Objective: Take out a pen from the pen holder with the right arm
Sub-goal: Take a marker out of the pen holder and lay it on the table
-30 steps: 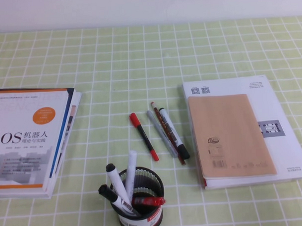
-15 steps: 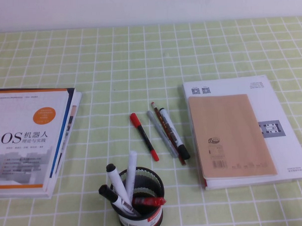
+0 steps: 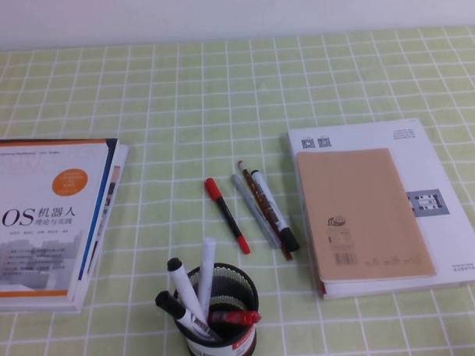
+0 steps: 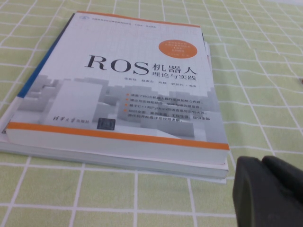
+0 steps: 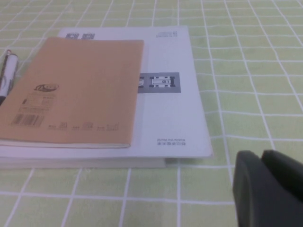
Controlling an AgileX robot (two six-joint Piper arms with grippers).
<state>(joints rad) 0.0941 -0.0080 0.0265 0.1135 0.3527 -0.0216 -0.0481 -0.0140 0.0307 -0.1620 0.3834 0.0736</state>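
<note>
Black mesh pen holder [image 3: 243, 283] with white markers [image 3: 203, 277] stands at the green-checked tabletop's [image 3: 219, 93] near edge. Right gripper [image 5: 262, 158] low beside white book [image 5: 165, 109], left gripper [image 4: 262, 161] by ROS textbook [image 4: 128, 94]; both fingers pressed together. Risk: unspread fingers tip holder.

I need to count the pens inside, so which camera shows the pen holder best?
The high view: the pen holder stands near the robot's edge, markers sticking out. Neither wrist view shows it; the left gripper sits by the ROS book, the right gripper by the notebook.
</note>
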